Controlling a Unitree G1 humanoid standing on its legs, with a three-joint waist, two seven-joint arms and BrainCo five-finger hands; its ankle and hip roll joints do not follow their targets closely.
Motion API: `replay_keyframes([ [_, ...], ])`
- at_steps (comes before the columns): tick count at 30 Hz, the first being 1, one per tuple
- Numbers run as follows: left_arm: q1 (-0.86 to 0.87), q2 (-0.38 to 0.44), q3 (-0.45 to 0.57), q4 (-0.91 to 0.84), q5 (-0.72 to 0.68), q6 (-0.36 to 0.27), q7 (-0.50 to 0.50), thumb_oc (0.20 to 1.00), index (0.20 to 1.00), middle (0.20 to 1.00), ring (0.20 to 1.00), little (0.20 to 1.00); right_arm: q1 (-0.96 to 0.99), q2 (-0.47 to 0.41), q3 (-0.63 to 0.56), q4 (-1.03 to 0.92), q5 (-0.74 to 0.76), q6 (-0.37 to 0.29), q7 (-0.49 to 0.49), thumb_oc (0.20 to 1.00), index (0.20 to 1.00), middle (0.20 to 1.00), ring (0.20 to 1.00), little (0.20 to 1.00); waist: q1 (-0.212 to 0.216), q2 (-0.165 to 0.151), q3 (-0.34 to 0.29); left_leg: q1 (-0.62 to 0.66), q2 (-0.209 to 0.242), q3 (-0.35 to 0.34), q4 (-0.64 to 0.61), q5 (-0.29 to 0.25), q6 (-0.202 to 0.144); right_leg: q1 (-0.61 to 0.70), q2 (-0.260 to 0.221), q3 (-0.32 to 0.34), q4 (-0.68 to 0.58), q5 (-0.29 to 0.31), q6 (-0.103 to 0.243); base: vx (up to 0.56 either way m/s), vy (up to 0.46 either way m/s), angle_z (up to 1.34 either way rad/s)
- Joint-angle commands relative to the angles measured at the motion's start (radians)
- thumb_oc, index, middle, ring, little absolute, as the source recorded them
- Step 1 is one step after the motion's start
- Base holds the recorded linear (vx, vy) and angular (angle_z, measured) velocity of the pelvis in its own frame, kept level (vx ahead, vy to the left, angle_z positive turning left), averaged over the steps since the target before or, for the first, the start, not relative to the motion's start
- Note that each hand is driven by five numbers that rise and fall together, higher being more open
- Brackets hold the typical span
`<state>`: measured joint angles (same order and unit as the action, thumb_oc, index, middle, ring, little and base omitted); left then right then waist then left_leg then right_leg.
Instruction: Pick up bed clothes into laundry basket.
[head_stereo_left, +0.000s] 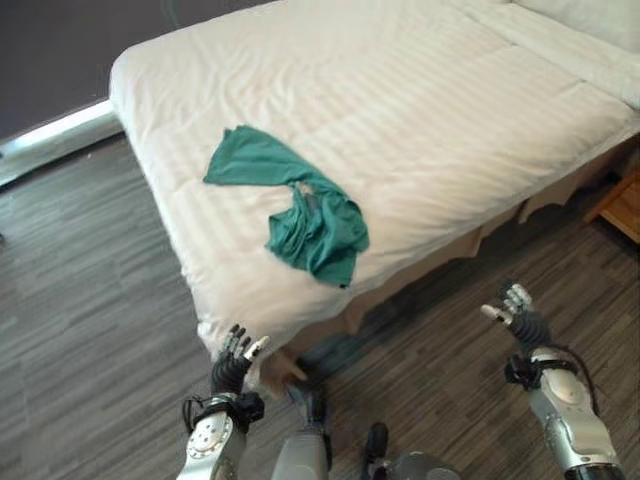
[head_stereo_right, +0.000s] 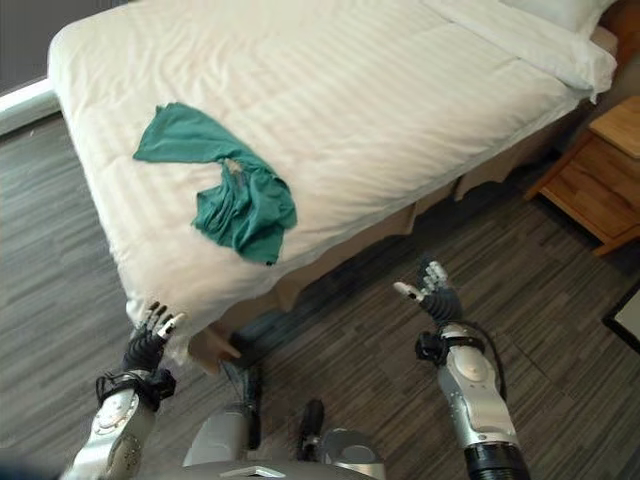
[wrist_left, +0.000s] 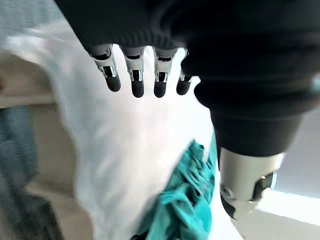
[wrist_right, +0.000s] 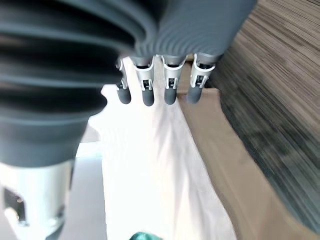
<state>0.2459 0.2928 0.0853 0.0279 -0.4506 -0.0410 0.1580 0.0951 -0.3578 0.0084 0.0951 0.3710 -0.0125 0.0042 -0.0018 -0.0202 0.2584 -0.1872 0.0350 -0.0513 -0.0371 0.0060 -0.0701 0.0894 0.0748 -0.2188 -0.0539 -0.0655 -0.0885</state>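
Observation:
A crumpled green garment (head_stereo_left: 300, 207) lies on the white bed (head_stereo_left: 420, 110), close to the bed's near edge; it also shows in the left wrist view as green garment (wrist_left: 187, 200). My left hand (head_stereo_left: 236, 358) is raised by the bed's near corner, below the garment, fingers straight and holding nothing. My right hand (head_stereo_left: 517, 311) hangs over the floor to the right of the bed's side, also open and apart from the bed. In the wrist views the left hand's fingers (wrist_left: 136, 75) and the right hand's fingers (wrist_right: 170, 80) point toward the white sheet.
Dark wood-pattern floor (head_stereo_left: 90, 300) surrounds the bed. A wooden nightstand (head_stereo_right: 600, 170) stands at the right beside the bed. A pillow (head_stereo_right: 520, 40) lies at the bed's far right end. A dark wall with a light baseboard (head_stereo_left: 55, 125) runs at the left.

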Motion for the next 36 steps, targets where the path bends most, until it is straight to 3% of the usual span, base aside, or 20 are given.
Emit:
replay_keyframes([
  [1,-0.068,0.090,0.096,-0.096,0.108,-0.110,0.028,1.000,1.000,1.000,1.000,1.000,0.013,-0.045,-0.023,-0.048,-0.003,-0.038,0.035,1.000,1.000,1.000,1.000,1.000,-0.024,0.016,-0.039,0.110,0.003,0.016,0.081,0.021,-0.017,-0.005,-0.127,0.044,0.015,-0.025,0.158,0.18,0.128,-1.04],
  [4,-0.124,0.164,0.135,-0.058,0.173,-0.105,0.057,1.000,1.000,1.000,1.000,1.000,0.051,-0.030,-0.036,-0.048,-0.004,-0.030,0.048,1.000,1.000,1.000,1.000,1.000,-0.057,0.028,-0.068,0.179,0.011,0.045,0.013,0.024,-0.009,0.007,-0.129,0.069,0.002,-0.022,0.166,0.18,0.141,-0.83],
  [6,-0.181,0.248,0.152,0.009,0.303,-0.081,0.094,1.000,1.000,1.000,1.000,1.000,0.073,-0.012,-0.040,-0.046,0.003,-0.030,0.054,1.000,1.000,1.000,1.000,1.000,-0.080,0.032,-0.081,0.207,0.009,0.071,-0.017,0.023,-0.004,0.008,-0.135,0.088,-0.002,-0.021,0.174,0.15,0.162,-0.31],
  [7,-0.230,0.330,0.148,0.074,0.371,-0.062,0.083,1.000,1.000,1.000,1.000,1.000,0.086,-0.007,-0.034,-0.041,0.008,-0.027,0.064,1.000,1.000,1.000,1.000,1.000,-0.104,0.036,-0.089,0.226,0.011,0.096,-0.034,0.020,0.001,0.005,-0.137,0.111,-0.003,-0.014,0.182,0.15,0.166,-0.23],
  [10,-0.304,0.421,0.123,0.161,0.444,-0.044,0.087,1.000,1.000,1.000,1.000,1.000,0.114,-0.001,-0.017,-0.057,-0.017,-0.021,0.093,1.000,1.000,1.000,1.000,1.000,-0.129,0.037,-0.099,0.243,0.009,0.137,-0.046,0.008,0.008,-0.006,-0.138,0.147,-0.011,0.000,0.197,0.10,0.124,-0.39],
  [17,-0.447,0.577,0.031,0.342,0.532,-0.016,0.056,1.000,1.000,1.000,1.000,1.000,0.188,0.013,-0.005,-0.060,-0.028,-0.013,0.122,1.000,1.000,1.000,1.000,1.000,-0.174,0.041,-0.114,0.244,0.008,0.203,-0.050,-0.010,0.019,-0.050,-0.147,0.209,-0.021,0.032,0.229,0.06,0.088,-0.42],
  [19,-0.464,0.602,0.009,0.358,0.549,-0.007,0.036,1.000,1.000,1.000,1.000,1.000,0.189,0.015,-0.002,-0.056,-0.030,-0.013,0.126,1.000,1.000,1.000,1.000,1.000,-0.180,0.040,-0.113,0.240,0.008,0.217,-0.050,-0.014,0.021,-0.062,-0.148,0.218,-0.025,0.040,0.236,0.04,0.076,-0.25],
  [21,-0.426,0.540,0.009,0.393,0.554,0.001,0.033,1.000,1.000,1.000,1.000,1.000,0.193,0.027,0.016,-0.056,-0.022,-0.008,0.132,1.000,1.000,1.000,1.000,1.000,-0.185,0.031,-0.092,0.216,0.010,0.242,-0.050,-0.013,0.022,-0.104,-0.148,0.238,-0.029,0.059,0.241,-0.06,0.064,-0.25],
  [23,-0.467,0.538,-0.027,0.456,0.559,0.002,0.027,1.000,1.000,1.000,1.000,1.000,0.179,0.018,0.029,-0.051,-0.016,-0.008,0.131,1.000,1.000,1.000,1.000,1.000,-0.189,0.029,-0.074,0.190,0.012,0.249,-0.050,-0.008,0.022,-0.135,-0.146,0.241,-0.030,0.069,0.243,-0.16,0.030,-0.27],
  [28,-0.656,0.519,-0.180,0.733,0.580,0.015,0.011,1.000,1.000,1.000,1.000,1.000,0.135,-0.003,0.070,-0.047,0.010,-0.018,0.119,1.000,1.000,1.000,1.000,1.000,-0.207,0.013,-0.013,0.107,0.020,0.261,-0.050,0.023,0.018,-0.228,-0.137,0.248,-0.027,0.099,0.244,-0.15,0.008,-0.05],
  [29,-0.788,0.478,-0.293,0.970,0.649,0.041,-0.012,1.000,1.000,1.000,1.000,1.000,0.114,-0.014,0.103,-0.044,0.017,-0.025,0.104,1.000,1.000,1.000,1.000,1.000,-0.227,-0.010,0.023,0.060,0.028,0.270,-0.050,0.041,0.013,-0.277,-0.129,0.258,-0.028,0.119,0.245,-0.08,-0.012,-0.13],
  [31,-0.820,0.467,-0.328,1.025,0.678,0.043,-0.024,1.000,1.000,1.000,1.000,1.000,0.107,-0.015,0.108,-0.042,0.020,-0.028,0.099,1.000,1.000,1.000,1.000,1.000,-0.231,-0.016,0.033,0.053,0.029,0.275,-0.050,0.044,0.012,-0.288,-0.128,0.260,-0.028,0.123,0.247,-0.07,-0.006,-0.14],
  [32,-0.866,0.450,-0.371,1.093,0.730,0.053,-0.038,0.950,0.950,0.950,0.950,0.950,0.094,-0.017,0.118,-0.039,0.023,-0.037,0.086,1.000,1.000,1.000,1.000,1.000,-0.239,-0.024,0.046,0.040,0.033,0.282,-0.050,0.046,0.011,-0.306,-0.125,0.264,-0.029,0.130,0.250,-0.05,0.002,-0.22],
  [33,-0.875,0.444,-0.388,1.083,0.753,0.058,-0.050,0.567,0.567,0.567,0.567,0.567,0.093,-0.016,0.116,-0.041,0.027,-0.040,0.079,1.000,1.000,1.000,1.000,1.000,-0.238,-0.026,0.049,0.036,0.034,0.285,-0.050,0.047,0.011,-0.311,-0.124,0.267,-0.030,0.132,0.251,-0.03,-0.004,-0.21],
  [35,-0.891,0.440,-0.413,1.101,0.789,0.059,-0.053,0.200,0.200,0.200,0.200,0.200,0.091,-0.014,0.122,-0.040,0.031,-0.051,0.076,1.000,1.000,1.000,1.000,1.000,-0.239,-0.028,0.053,0.034,0.036,0.290,-0.050,0.046,0.009,-0.318,-0.122,0.270,-0.032,0.135,0.252,0.00,0.000,0.00],
  [36,-0.892,0.442,-0.431,1.077,0.811,0.055,-0.057,0.200,0.200,0.200,0.200,0.200,0.096,-0.014,0.122,-0.042,0.036,-0.056,0.073,1.000,1.000,1.000,1.000,1.000,-0.238,-0.027,0.053,0.040,0.036,0.290,-0.050,0.042,0.008,-0.313,-0.122,0.270,-0.033,0.128,0.253,0.00,0.000,0.00],
])
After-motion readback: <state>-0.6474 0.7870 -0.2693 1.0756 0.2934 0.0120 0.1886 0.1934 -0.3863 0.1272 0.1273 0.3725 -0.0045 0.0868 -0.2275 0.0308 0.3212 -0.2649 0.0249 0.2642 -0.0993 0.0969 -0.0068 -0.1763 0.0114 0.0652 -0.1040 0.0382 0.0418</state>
